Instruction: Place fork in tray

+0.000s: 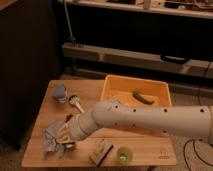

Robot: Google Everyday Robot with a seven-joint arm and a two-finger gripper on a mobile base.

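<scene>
The orange-yellow tray [111,85] stands at the back right of the wooden table [90,90] and holds a dark elongated object [143,97]. My white arm reaches from the right across the tray's front edge. My gripper [63,140] is high over the table's front left, above a crumpled blue-grey cloth [51,136]. A small pale utensil [76,103] lies left of the tray, behind the gripper. I cannot tell whether it is the fork. The arm hides whatever lies under the gripper.
A blue-grey object [60,93] sits at the table's back left. A green cup [124,154] and a small wooden block [100,151] stand near the front edge. Dark shelving and cables lie behind the table.
</scene>
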